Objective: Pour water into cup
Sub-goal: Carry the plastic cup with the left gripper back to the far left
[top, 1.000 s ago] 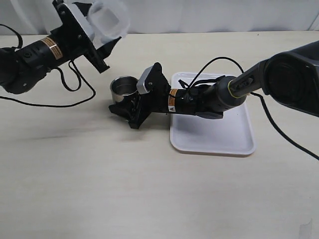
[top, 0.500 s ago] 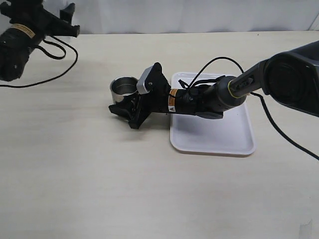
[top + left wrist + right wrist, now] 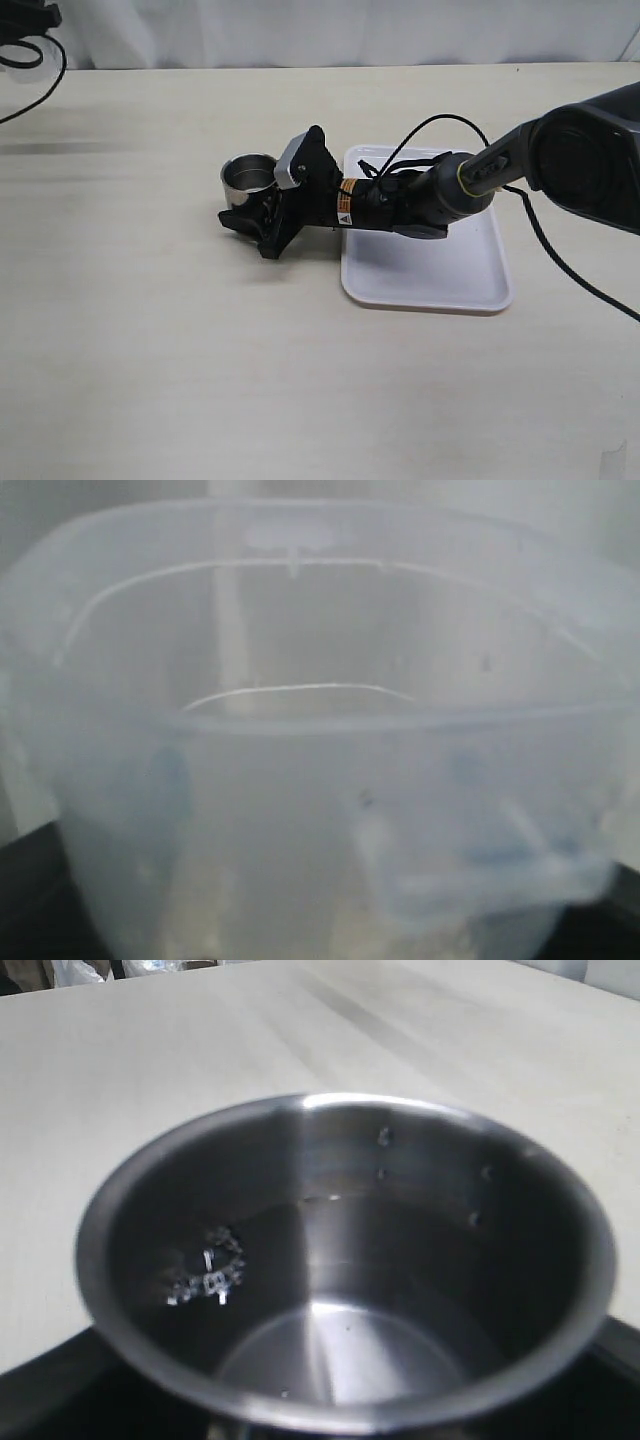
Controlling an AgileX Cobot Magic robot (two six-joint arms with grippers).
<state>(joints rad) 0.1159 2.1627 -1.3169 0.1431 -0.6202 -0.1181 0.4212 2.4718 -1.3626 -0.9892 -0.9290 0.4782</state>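
Beside the tray (image 3: 470,285), right fingers (image 3: 238,220) flank the cup (image 3: 247,180), apparently steadying it, clamping unconfirmed; left fingers (image 3: 25,910) grasp the beaker (image 3: 320,780) well clear.

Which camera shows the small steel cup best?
Right wrist view: the brushed grey steel cup fills it, inside visible. Exterior view shows it small. Left wrist view shows only a translucent plastic beaker.

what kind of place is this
Probably a robot test bench, not a kitchen: a plain pale table, a cabled robot arm, and a steel cup beside a white tray.
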